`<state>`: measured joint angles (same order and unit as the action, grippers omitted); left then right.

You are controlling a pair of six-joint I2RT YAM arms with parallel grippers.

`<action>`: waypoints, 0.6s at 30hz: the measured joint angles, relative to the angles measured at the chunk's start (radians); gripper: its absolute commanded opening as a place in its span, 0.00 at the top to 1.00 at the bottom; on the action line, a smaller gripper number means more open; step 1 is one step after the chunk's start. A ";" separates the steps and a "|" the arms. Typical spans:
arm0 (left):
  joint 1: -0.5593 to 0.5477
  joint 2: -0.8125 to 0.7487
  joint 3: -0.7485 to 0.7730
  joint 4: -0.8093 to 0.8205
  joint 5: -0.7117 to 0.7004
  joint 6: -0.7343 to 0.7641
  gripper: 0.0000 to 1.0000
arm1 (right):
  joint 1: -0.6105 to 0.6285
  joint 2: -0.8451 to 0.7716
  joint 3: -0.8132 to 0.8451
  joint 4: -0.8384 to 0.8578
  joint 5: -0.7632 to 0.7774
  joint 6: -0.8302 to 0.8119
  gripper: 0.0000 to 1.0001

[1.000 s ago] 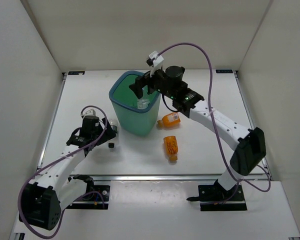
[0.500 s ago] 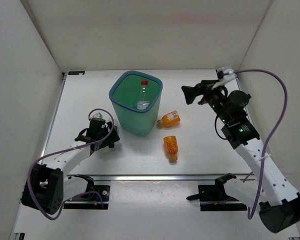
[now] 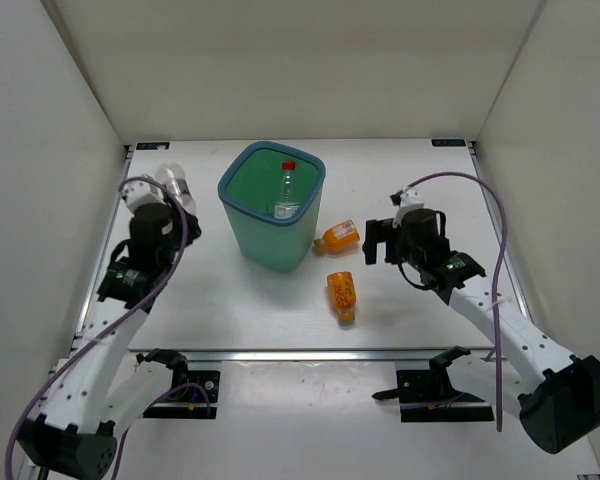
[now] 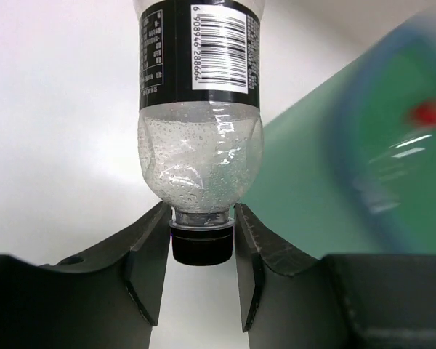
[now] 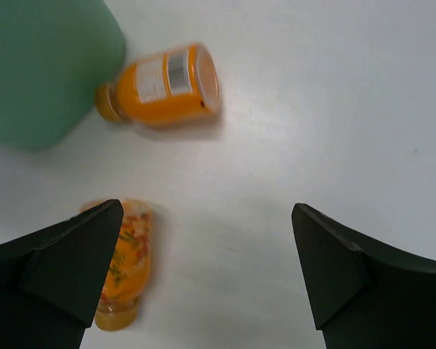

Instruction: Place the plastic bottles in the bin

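Black-capped bottle [image 4: 200, 145] now in left hand [image 4: 201, 243]

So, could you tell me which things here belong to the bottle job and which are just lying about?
Job: bin, red-capped bottle inside it, far orange bottle, near orange bottle, black-capped bottle in left tool.
Bystanders: purple cable, base plate.

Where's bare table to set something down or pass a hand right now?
Free: table strip behind the bin; near strip in front of it. Crowded: right of the bin, far orange bottle, near orange bottle, open right gripper beside them.
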<state>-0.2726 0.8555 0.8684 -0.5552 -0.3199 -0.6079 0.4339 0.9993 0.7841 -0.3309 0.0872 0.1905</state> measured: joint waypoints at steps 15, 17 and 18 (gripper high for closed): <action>-0.283 0.341 0.391 0.247 0.120 0.098 0.54 | -0.023 0.015 -0.096 0.016 -0.044 0.012 0.01; -0.293 0.401 0.358 0.240 0.138 0.096 0.42 | -0.023 0.038 -0.096 0.029 -0.047 0.012 0.00; -0.301 0.418 0.344 0.227 0.145 0.099 0.32 | -0.021 0.053 -0.096 0.032 -0.048 0.012 0.01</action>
<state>-0.5732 1.2732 1.2125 -0.3286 -0.1749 -0.5091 0.4129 1.0519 0.6880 -0.2985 0.0395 0.2024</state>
